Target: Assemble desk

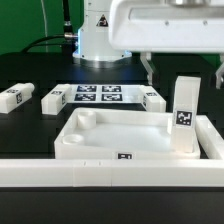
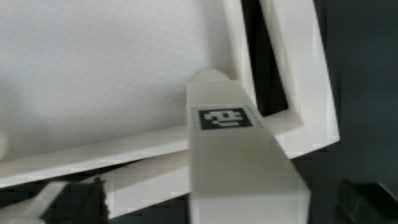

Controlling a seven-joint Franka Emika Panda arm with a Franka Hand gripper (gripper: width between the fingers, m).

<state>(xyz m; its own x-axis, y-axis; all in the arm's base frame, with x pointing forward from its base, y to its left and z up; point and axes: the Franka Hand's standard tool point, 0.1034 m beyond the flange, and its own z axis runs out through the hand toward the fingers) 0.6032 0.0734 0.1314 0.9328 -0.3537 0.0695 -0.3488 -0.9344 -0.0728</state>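
Three loose legs lay flat on the black table, all lower than the claw (image 1: 183,76) and on the exterior view's left of it. The first leg (image 1: 12,97) was the farthest from the claw, and the second leg (image 1: 55,99) lay a little closer. Next came the marker board (image 1: 97,95), and after it the third leg (image 1: 153,100), the closest of the three to the claw, lying just beyond the tabletop (image 1: 115,140).

The tabletop rested under the claw and to the exterior view's left of it, behind the long low wall (image 1: 100,172). A fourth leg (image 1: 185,108) stood upright in the tabletop's corner, directly below the claw. In the wrist view this upright leg (image 2: 228,150) filled the middle, its tag facing the camera, with the tabletop's rim (image 2: 294,70) beside it.

The claw was released: its two dark fingers (image 1: 148,68) hung wide apart, one on each side above the leg's top, and touched nothing.

I judged that the step in hand was the fixing of this first leg into its corner socket. Whether the leg was fully seated, the pictures did not show. If it was not, the next move would call for a straight descent, so that the fingers pass on both sides of the leg without pushing it, then a firm closing and a turn. If it was seated, the claw would need to rise and travel toward the exterior view's left to the third leg.
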